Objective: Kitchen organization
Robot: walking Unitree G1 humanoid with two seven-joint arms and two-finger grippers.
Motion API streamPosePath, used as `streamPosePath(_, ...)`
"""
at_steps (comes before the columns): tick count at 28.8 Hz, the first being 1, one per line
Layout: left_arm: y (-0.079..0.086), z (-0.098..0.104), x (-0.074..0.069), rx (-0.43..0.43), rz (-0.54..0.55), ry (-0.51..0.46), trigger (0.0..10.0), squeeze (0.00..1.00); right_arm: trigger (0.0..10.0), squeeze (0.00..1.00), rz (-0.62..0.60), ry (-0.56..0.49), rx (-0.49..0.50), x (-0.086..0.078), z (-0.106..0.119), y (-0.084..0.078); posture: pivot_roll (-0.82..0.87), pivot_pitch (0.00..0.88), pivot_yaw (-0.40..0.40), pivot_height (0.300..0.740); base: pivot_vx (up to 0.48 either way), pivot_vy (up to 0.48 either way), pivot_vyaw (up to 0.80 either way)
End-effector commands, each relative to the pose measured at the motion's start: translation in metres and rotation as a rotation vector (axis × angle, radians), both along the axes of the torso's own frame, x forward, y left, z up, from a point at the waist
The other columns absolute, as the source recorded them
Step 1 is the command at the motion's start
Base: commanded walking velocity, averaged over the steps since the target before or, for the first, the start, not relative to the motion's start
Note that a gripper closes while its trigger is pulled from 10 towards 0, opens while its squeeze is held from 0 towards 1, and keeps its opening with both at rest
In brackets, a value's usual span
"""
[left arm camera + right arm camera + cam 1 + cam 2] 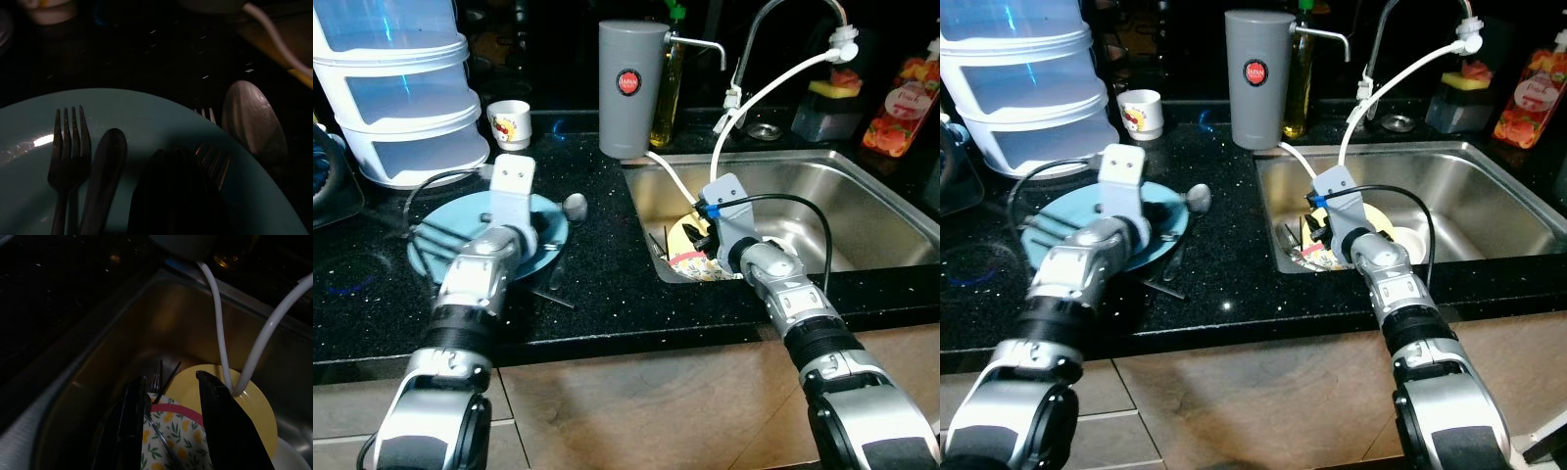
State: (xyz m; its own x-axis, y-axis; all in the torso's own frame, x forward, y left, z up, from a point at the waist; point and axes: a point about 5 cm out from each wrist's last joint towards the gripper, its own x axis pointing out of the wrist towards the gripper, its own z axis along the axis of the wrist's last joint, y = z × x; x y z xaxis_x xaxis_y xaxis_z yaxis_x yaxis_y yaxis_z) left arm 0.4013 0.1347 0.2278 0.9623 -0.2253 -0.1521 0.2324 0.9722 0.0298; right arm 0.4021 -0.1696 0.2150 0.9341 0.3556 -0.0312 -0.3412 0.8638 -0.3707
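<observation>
The robot shows 2 arms built alike. Each forearm is a silver, ribbed metal casing with rounded segments, broken by a black ridged band like a collar partway along, and swelling into a larger silver and black shell at the near end. At each wrist stands a flat grey plate with rounded corners; the left arm's plate (512,186) carries 2 small dark screw holes. A thin black cable loops out from the left wrist on its left side. The right arm's plate (728,199) has a small blue connector at its far edge, and a black cable arcs from it to the right. The right gripper (168,396) has 2 long, glossy black fingers (222,421), tapered toward the tips.
</observation>
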Motion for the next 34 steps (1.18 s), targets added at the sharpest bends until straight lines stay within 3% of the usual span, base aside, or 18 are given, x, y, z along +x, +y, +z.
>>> streamPosePath(1, -0.016, -0.018, 0.000, -0.002, -0.066, 0.074, 10.0, 0.00, 10.0, 0.00, -0.014, 0.007, 0.001, -0.001, 0.000, -0.005, 0.06, 0.104, 0.017, 0.740, 0.000, 0.000, 0.00)
streamPosePath(7, -0.043, -0.003, 0.003, -0.029, -0.212, 0.019, 10.0, 0.00, 10.0, 0.00, -0.026, 0.009, -0.001, -0.001, -0.001, -0.009, 0.06, 0.107, 0.019, 0.740, 0.000, 0.000, 0.00)
streamPosePath(16, -0.068, 0.007, 0.004, -0.041, -0.309, -0.016, 10.0, 0.00, 10.0, 0.00, -0.033, 0.005, 0.000, 0.000, 0.002, -0.010, 0.06, 0.109, 0.019, 0.740, 0.000, 0.000, 0.00)
streamPosePath(20, -0.065, 0.012, 0.006, -0.014, -0.277, -0.041, 10.0, 0.00, 10.0, 0.00, -0.034, 0.002, 0.000, 0.000, 0.003, -0.010, 0.06, 0.108, 0.019, 0.740, 0.000, 0.000, 0.00)
streamPosePath(23, -0.051, 0.024, 0.011, 0.018, -0.183, -0.104, 10.0, 0.00, 10.0, 0.00, -0.033, -0.003, 0.008, 0.000, 0.005, -0.011, 0.05, 0.105, 0.021, 0.740, 0.000, 0.000, 0.00)
streamPosePath(27, -0.025, 0.055, 0.012, 0.067, -0.050, -0.287, 10.0, 0.00, 10.0, 0.00, -0.030, -0.013, 0.044, 0.001, 0.009, -0.010, 0.05, 0.101, 0.015, 0.740, 0.000, 0.000, 0.00)
streamPosePath(29, -0.020, 0.062, 0.011, 0.058, -0.036, -0.315, 10.0, 0.00, 10.0, 0.00, -0.030, -0.017, 0.051, 0.001, 0.010, -0.010, 0.05, 0.101, 0.015, 0.740, 0.000, 0.000, 0.00)
streamPosePath(30, -0.016, 0.068, 0.009, 0.046, -0.026, -0.344, 10.0, 0.47, 10.0, 0.00, -0.029, -0.023, 0.059, 0.001, 0.011, -0.010, 0.06, 0.100, 0.013, 0.740, 0.000, 0.000, 0.00)
streamPosePath(31, -0.011, 0.073, 0.007, 0.035, -0.013, -0.370, 10.0, 1.00, 10.0, 0.00, -0.027, -0.031, 0.073, 0.001, 0.013, -0.009, 0.06, 0.101, 0.009, 0.740, 0.000, 0.000, 0.00)
streamPosePath(34, -0.001, 0.083, 0.000, 0.041, 0.017, -0.431, 10.0, 1.00, 10.0, 0.00, -0.017, -0.071, 0.123, 0.001, 0.020, -0.005, 0.06, 0.100, 0.006, 0.740, 0.000, 0.000, 0.00)
